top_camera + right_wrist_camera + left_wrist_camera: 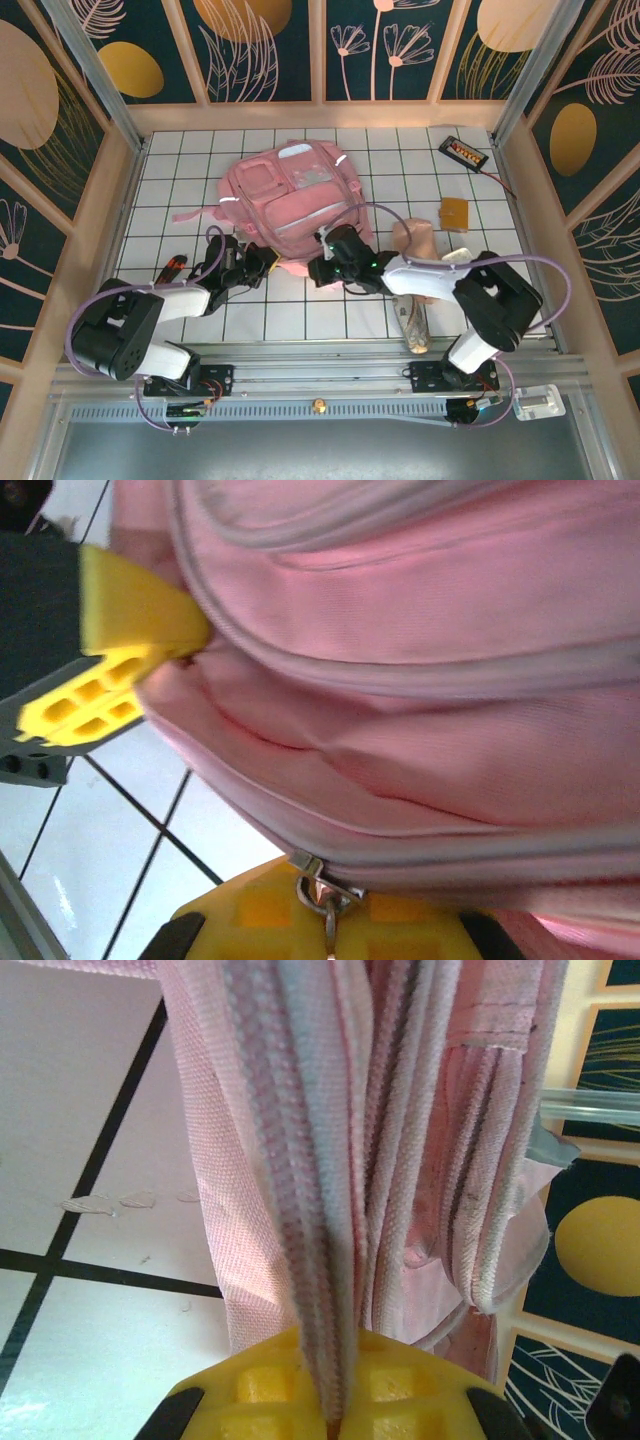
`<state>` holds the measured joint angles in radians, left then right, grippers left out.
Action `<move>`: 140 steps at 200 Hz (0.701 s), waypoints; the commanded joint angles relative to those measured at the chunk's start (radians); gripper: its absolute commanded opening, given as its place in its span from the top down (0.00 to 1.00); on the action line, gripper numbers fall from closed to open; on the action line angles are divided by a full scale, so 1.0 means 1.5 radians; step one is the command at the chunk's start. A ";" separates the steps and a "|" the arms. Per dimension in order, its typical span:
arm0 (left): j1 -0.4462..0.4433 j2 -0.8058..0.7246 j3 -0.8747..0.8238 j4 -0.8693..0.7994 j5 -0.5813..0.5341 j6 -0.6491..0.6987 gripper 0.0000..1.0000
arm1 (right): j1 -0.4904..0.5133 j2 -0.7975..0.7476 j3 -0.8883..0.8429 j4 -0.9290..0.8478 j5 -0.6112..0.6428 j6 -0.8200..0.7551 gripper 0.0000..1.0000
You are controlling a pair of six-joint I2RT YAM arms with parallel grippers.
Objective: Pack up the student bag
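Observation:
The student bag (pixel 285 190), pink with pale window pockets, lies on the white gridded table at centre back. My left gripper (pixel 262 264) is at the bag's near left edge. In the left wrist view its yellow fingers (pixel 260 1385) are shut on a fold of the bag's zipper tape (pixel 315 1220). My right gripper (pixel 326 258) is at the near edge just to the right. It is shut on the metal zipper pull (pixel 328 905), under the pink fabric (pixel 420 680). The right wrist view also catches a yellow finger of the left gripper (pixel 125 640) pressed into the bag.
A black pack with an orange label (pixel 463 152) lies at back right, with a small tan square (pixel 454 213) nearer. A beige object (pixel 415 240) and a wooden piece (pixel 415 325) lie by the right arm. A red and black tool (pixel 172 267) is at left.

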<state>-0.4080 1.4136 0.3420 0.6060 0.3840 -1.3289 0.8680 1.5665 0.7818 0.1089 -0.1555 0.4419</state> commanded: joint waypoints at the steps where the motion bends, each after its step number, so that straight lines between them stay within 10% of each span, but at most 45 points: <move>1: 0.013 -0.018 -0.002 -0.032 -0.042 0.043 1.00 | -0.065 -0.060 -0.034 -0.073 0.038 -0.032 1.00; 78: 0.042 -0.062 -0.003 -0.087 -0.030 0.083 1.00 | -0.209 -0.069 -0.040 -0.088 -0.017 -0.094 1.00; 140: 0.134 0.011 0.153 -0.220 0.009 0.211 0.89 | -0.070 -0.084 -0.024 -0.088 -0.026 -0.048 1.00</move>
<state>-0.2844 1.3617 0.4191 0.3805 0.4595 -1.1561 0.6682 1.4761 0.7280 0.0170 -0.2714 0.3279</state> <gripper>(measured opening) 0.059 0.057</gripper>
